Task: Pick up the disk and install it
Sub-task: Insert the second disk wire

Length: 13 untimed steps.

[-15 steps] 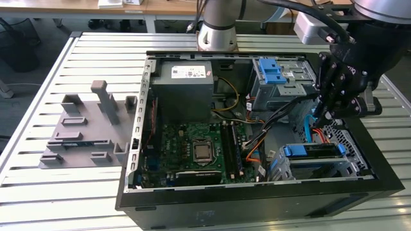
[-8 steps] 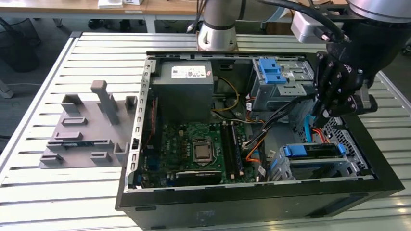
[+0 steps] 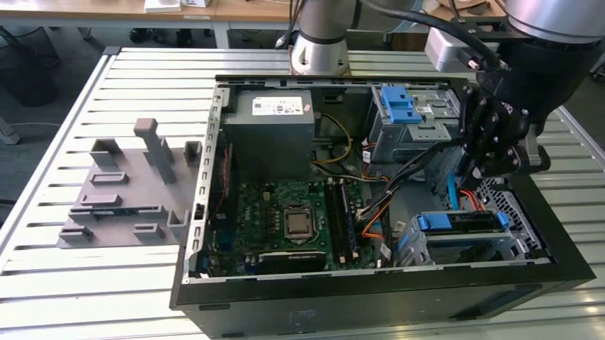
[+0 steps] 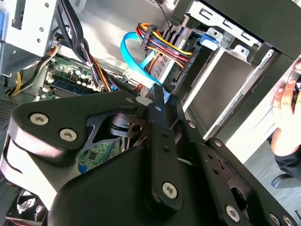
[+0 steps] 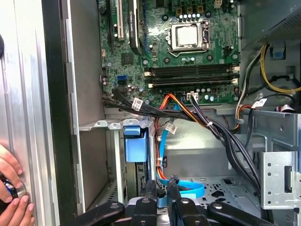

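Black and heavy, the arm's tool (image 3: pixel 494 142) hangs inside the open computer case (image 3: pixel 378 297) on the slatted worktop (image 3: pixel 95 297), above the blue-bracketed silver disk (image 3: pixel 460 222) seated in its drive cage. In the second wrist view, its fingers (image 4: pixel 159 96) are closed on the end of a blue cable, near loose orange cables (image 4: pixel 155 44) that could snag. In the first wrist view, a person's hand (image 5: pixel 11 188) rests at the case edge.
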{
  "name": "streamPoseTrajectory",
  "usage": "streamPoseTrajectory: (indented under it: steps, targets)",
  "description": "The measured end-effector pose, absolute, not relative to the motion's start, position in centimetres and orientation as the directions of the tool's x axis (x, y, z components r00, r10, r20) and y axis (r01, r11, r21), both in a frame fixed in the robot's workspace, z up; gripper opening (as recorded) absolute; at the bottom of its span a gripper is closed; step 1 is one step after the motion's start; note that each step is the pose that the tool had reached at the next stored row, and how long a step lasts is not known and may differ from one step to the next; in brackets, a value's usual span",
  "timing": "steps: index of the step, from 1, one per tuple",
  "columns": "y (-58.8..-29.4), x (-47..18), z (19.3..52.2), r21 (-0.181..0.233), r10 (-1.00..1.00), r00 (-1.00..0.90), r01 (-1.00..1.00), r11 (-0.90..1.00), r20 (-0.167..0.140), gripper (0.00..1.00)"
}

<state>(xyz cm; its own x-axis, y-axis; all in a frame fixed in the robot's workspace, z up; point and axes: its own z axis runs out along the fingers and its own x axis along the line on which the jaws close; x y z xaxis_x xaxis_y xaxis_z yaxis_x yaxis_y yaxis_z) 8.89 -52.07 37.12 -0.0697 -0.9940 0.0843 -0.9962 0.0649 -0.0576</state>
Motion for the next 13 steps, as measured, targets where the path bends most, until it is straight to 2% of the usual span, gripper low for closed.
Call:
streamPoseTrajectory:
  steps: [8,9,10,13]
  targets:
    - [-52.05,8.89,36.4,-0.059,-0.993,-0.07,-0.996,0.064,0.099,0.24]
    - [-52.06,8.89,36.33,-0.059,-0.993,-0.07,-0.996,0.064,0.1,0.22]
    - [-52.06,8.89,36.27,-0.059,-0.993,-0.07,-0.996,0.064,0.1,0.16]
    - [-52.06,8.89,36.1,-0.057,-0.993,-0.07,-0.996,0.064,0.1,0.16]
